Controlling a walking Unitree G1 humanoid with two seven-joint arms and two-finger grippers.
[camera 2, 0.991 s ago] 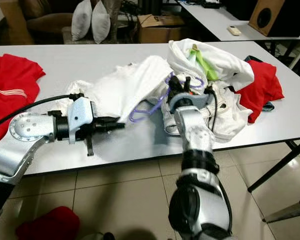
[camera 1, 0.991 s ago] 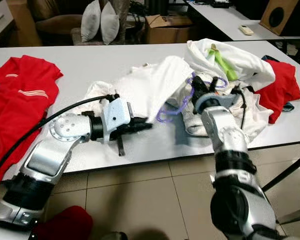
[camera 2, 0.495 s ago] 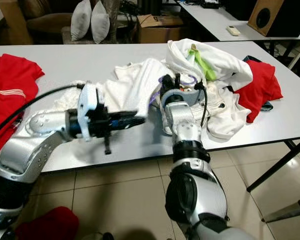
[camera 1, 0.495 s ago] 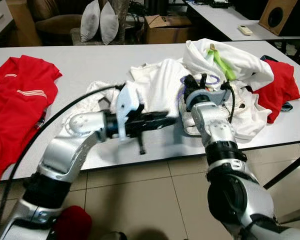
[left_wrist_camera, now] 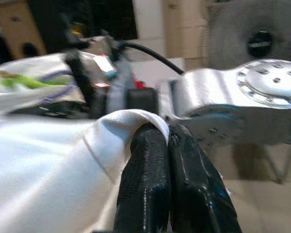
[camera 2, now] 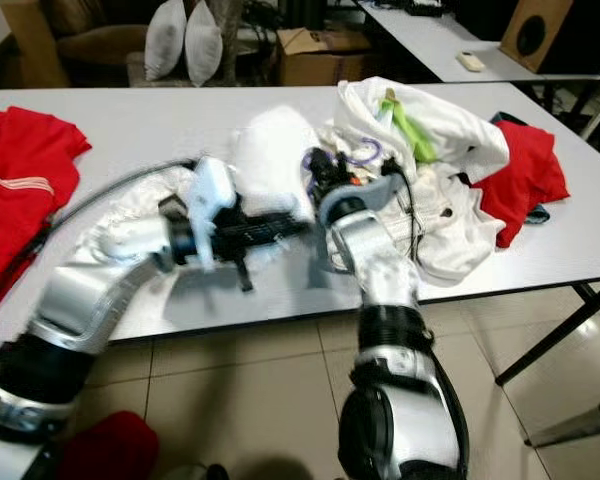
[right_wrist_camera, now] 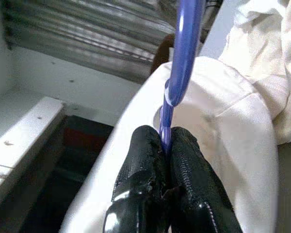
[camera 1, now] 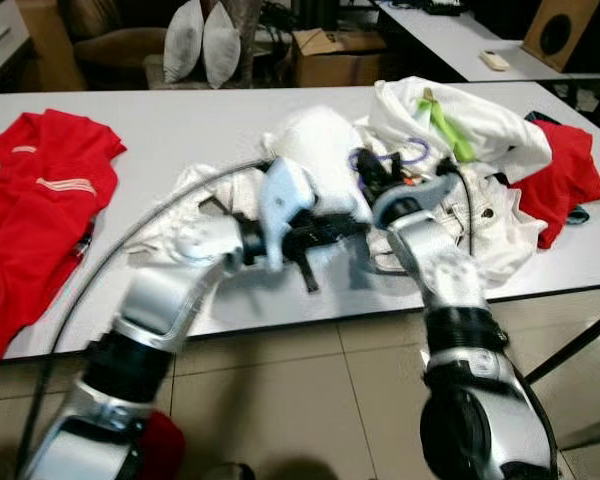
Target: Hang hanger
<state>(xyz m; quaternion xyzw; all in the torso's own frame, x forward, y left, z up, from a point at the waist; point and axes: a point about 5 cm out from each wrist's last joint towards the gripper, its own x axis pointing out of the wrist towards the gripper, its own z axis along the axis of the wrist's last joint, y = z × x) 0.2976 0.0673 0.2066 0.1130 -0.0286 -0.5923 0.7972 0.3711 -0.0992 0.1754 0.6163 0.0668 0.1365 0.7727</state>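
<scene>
The right gripper [right_wrist_camera: 165, 145] is clamped on the purple hanger [right_wrist_camera: 182, 58], held above the clothes pile on the table [camera 1: 180, 130]. The left gripper [left_wrist_camera: 169, 141] pinches a fold of the white shirt [camera 1: 315, 150] just beside it. This looks like dressing the hanger; next, the shirt's neck must go over it. The head views are blurred, and cloth hides most of the hanger.

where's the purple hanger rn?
Head views: purple hanger sits mid-table, amid the white clothes, left of the green strip. The right tool is shut on it.
</scene>
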